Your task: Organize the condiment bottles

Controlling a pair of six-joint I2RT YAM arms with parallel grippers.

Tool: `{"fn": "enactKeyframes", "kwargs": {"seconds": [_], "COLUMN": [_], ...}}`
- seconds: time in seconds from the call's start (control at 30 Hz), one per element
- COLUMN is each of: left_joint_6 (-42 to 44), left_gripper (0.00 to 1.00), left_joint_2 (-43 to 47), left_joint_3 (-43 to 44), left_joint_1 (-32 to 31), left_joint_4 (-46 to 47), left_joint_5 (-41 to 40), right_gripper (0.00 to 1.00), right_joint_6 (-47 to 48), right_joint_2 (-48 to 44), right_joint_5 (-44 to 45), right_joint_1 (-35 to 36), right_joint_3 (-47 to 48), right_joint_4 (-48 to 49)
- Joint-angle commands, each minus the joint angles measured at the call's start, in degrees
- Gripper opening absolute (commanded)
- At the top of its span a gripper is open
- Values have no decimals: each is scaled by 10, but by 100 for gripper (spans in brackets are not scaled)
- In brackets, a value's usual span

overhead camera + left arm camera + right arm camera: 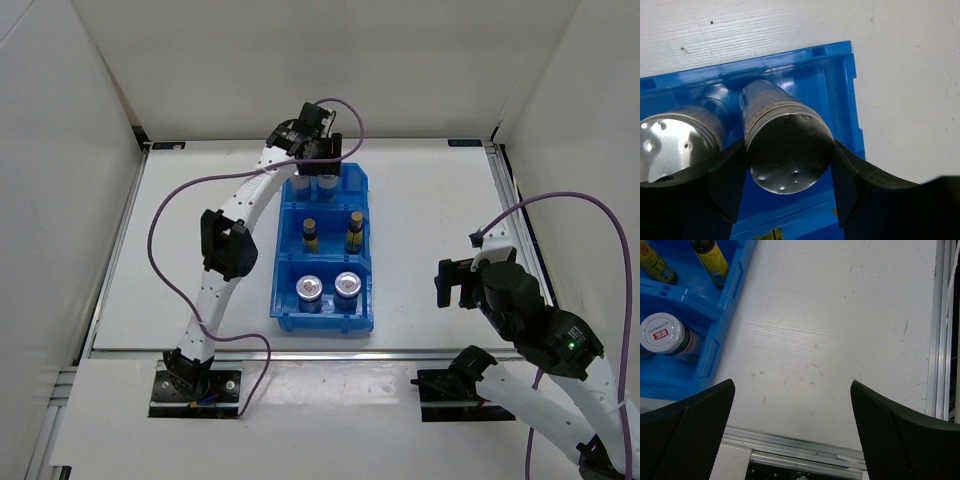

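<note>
The condiment bottles stand in the blue bin point(281, 262). Two silver-capped shakers fill its far compartment, and my left gripper point(322, 160) is shut on the right-hand shaker point(787, 150), one finger on each side of its cap. The other shaker point(675, 145) stands just to its left. Two slim amber bottles point(310, 235) point(354, 232) occupy the middle compartment. Two short jars point(310, 292) point(347, 288) sit in the near one. My right gripper point(455, 282) hovers open over bare table right of the bin, holding nothing; in its wrist view a jar point(662, 335) shows at the left.
The bin's right wall point(710, 355) lies left of the right gripper point(792, 430). A metal rail point(805, 447) runs along the table's near edge. White walls enclose the table at the back and on both sides. The left arm's purple cable point(160, 225) loops over the left part of the table.
</note>
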State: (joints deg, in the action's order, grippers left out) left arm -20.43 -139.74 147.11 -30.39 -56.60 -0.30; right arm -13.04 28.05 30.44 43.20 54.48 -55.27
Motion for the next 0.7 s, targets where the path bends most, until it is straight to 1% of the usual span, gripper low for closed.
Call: {"fn": "enactKeyframes", "kwargs": {"seconds": [0.0, 0.07, 0.13, 0.2, 0.23, 0.3, 0.33, 0.37, 0.4, 0.47, 0.57, 0.6, 0.67], "left_joint_6": [-24, -24, -24, -29, -30, -30, -30, -30, -30, -23, -17, -17, -6], "left_gripper": [11, 12, 20, 30, 46, 66, 83, 90, 100, 100, 100, 100, 100], "left_joint_2": [19, 12, 5, -7, -7, -12, -12, -7, 2, 14, 62, 111, 173], "left_joint_3": [37, 37, 37, 37, 37, 27, 27, 19, 19, 13, 6, -5, -56], "left_joint_1": [15, 15, 20, 26, 32, 32, 38, 38, 38, 38, 44, 44, 44], "left_joint_4": [54, 54, 60, 60, 60, 60, 60, 60, 60, 60, 60, 60, 60], "left_joint_5": [66, 72, 87, 112, 122, 135, 135, 129, 123, 115, 108, 98, 70], "right_gripper": [100, 100, 100, 100, 100, 100, 100, 100, 100, 100, 100, 100, 100], "right_joint_6": [5, 5, 5, 5, 5, 10, 10, 10, 10, 10, 10, 10, 10], "right_joint_2": [-6, -6, -1, -1, 5, 5, 10, 10, 10, 16, 16, 16, 16], "right_joint_5": [2, 2, 2, 2, 2, 2, 2, 2, 2, 2, 2, 2, 2], "right_joint_1": [1, 1, 1, 1, 1, 1, 1, 1, 1, 1, 1, 1, 1], "right_joint_3": [-2, -2, -2, -2, -2, -2, -2, -2, -2, -2, -2, -2, -2], "right_joint_4": [22, 22, 22, 22, 22, 22, 22, 22, 22, 22, 22, 22, 22]}}
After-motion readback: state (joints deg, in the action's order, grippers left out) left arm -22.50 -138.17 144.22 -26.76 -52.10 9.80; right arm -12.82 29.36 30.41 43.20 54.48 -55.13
